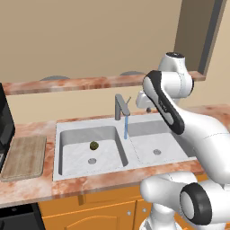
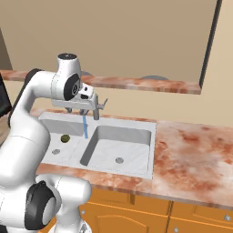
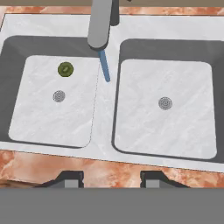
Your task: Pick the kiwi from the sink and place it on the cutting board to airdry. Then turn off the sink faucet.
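Fingers [image 3: 76,179] spread wide apart, nothing between them; the two dark tips rise at the bottom of the hand view, over the front strip of the bench [image 3: 52,164]. The hand looks straight down on the sink [image 3: 105,127]. In the right base view the gripper [image 2: 84,110] hangs above the sink near the faucet, its fingers partly hidden against the spout.

Faucet [image 3: 99,24] directly ahead of the fingers in the hand view: grey spout over the divider between the two basins. A thin blue stream of water [image 3: 105,66] runs from it and lands on or just beside the divider. Left base view shows the square post with its lever handle [image 1: 127,100] angled up to the right.

Kiwi [image 3: 65,69] lies on the floor of the left basin, toward the back, just behind the round drain [image 3: 59,96] and apart from it. Well left of the stream. Same spot in the left base view [image 1: 94,145] and right base view [image 2: 65,138]. Gripper not touching it.

Right basin holds its own drain [image 3: 165,103].

Cutting board [image 1: 24,157] lies flat on the bench to the left of the sink, just beside the rim, long side running front to back. A dark appliance [image 1: 5,121] stands at its far left edge; cannot tell what it is.

Raised ledge [image 1: 90,82] runs behind the sink along the wall.
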{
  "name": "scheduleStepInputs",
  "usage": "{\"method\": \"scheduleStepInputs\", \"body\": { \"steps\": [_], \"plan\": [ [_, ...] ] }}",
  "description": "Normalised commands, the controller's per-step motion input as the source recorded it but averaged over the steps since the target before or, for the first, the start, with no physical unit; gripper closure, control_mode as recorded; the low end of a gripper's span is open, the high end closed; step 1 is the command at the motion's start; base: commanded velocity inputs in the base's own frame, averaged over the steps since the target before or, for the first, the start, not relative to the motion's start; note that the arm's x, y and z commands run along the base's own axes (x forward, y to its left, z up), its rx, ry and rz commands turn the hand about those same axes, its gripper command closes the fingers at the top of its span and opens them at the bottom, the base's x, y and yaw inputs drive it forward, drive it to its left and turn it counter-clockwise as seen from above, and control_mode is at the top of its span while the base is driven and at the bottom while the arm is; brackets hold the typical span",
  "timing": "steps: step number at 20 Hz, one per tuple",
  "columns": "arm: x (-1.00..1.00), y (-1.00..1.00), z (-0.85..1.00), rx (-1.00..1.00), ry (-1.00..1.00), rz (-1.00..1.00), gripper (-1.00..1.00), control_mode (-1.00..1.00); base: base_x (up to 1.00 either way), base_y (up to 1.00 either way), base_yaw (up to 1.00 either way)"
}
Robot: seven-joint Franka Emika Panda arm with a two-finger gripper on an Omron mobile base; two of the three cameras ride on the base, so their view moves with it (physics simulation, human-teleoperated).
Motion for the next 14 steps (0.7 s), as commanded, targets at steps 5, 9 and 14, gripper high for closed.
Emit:
{"method": "scheduleStepInputs", "body": {
  "steps": [5, 9, 14],
  "plan": [
    [-0.13, 0.19, 0.0, 0.0, -0.02, 0.0, -1.0, -1.0, 0.0, 0.0, 0.0],
    [-0.25, 0.26, -0.01, 0.0, -0.01, 0.0, -1.0, -1.0, 0.0, 0.0, 0.0],
    [-0.11, 0.21, -0.09, -0.02, 0.0, 0.0, -1.0, -1.0, 0.0, 0.0, 0.0]
  ]
}}
